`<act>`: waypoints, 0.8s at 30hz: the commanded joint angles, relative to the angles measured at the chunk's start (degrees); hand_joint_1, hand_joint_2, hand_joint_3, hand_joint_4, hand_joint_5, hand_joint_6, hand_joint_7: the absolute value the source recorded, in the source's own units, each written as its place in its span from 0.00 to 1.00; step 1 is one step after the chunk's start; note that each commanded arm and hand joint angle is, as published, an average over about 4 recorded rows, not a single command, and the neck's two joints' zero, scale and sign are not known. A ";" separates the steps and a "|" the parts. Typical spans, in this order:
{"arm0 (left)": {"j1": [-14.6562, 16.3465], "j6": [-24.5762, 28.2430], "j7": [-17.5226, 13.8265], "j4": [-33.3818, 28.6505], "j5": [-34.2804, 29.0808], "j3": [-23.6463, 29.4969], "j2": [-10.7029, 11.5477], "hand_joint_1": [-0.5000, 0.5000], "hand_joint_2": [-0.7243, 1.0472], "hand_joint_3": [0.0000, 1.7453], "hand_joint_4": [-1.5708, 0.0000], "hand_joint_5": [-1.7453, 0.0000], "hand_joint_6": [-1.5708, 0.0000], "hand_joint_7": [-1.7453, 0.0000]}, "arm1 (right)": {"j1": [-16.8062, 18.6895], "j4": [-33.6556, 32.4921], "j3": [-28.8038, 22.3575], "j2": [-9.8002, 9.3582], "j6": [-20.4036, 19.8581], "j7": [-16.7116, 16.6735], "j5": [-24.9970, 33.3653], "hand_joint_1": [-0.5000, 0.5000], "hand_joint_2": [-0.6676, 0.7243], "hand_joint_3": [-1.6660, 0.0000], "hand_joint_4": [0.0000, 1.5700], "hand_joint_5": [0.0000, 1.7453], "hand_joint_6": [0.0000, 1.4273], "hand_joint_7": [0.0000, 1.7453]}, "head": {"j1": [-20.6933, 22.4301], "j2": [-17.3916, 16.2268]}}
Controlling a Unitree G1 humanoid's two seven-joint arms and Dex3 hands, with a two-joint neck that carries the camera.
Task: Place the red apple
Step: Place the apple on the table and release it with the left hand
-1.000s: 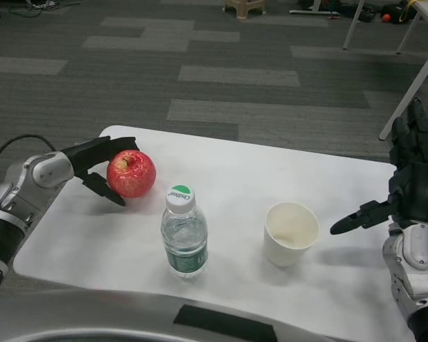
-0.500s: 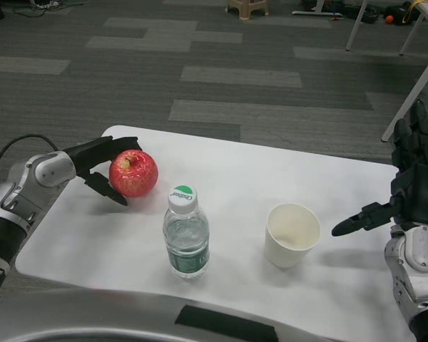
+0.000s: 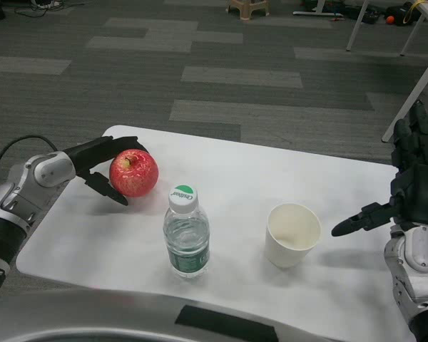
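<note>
So the red apple [image 3: 133,172] is sitting at the far left end of the white table [image 3: 235,171], up and to the left of the water bottle [image 3: 186,231], which I'll use as the reference for everything. The left hand [image 3: 100,167] is wrapped around the apple from its left side: black fingers [image 3: 118,144] curve over the top and another set [image 3: 107,189] hooks under the lower left, so it's got the apple in its grip. Can't honestly tell if the apple's bottom is touching the tabletop or floating just above it, there's a bit of shadow under it but that's all. The bottle itself stands upright near the front edge, clear plastic, white cap with a green logo, green label around the lower part, looks like it has water in it. It's near the apple but not touching it. To the right of the bottle, with a clear gap between them, there's a white paper cup [image 3: 292,234] standing upright, mouth open to the top. Further right of the bottle, past the cup, the right hand [image 3: 408,191] hangs over the right end of the table with its fingers spread wide, most pointing up and one poking left toward the cup, nothing in it. Beyond the table it's mostly grey carpet floor [image 3: 200,64].
</note>
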 commanded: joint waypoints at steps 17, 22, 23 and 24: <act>0.58 -0.73 0.58 0.93 -0.74 0.67 -0.44 0.02 1.00 0.10 1.00 0.47 0.92 0.88 | -0.03 0.45 0.15 0.12 0.10 0.12 0.33 0.08 1.00 1.00 0.00 0.00 0.00 0.00 | 0.25 -0.29; 0.58 -0.84 0.58 1.20 -0.70 0.63 -0.53 0.00 1.00 0.10 1.00 0.41 0.95 0.88 | -0.03 0.47 0.15 0.12 0.10 0.12 0.33 0.08 1.00 1.00 0.00 0.00 0.00 0.00 | 0.27 -0.32; 0.58 -0.86 0.58 1.28 -0.70 0.63 -0.57 0.00 1.00 0.10 1.00 0.43 0.95 0.88 | -0.03 0.49 0.15 0.12 0.10 0.12 0.33 0.08 1.00 1.00 0.00 0.00 0.00 0.00 | 0.27 -0.34; 0.58 -0.90 0.58 1.39 -0.72 0.63 -0.62 0.00 1.00 0.10 1.00 0.44 0.95 0.88 | -0.03 0.49 0.15 0.12 0.10 0.12 0.33 0.08 1.00 1.00 0.00 0.00 0.00 0.00 | 0.28 -0.36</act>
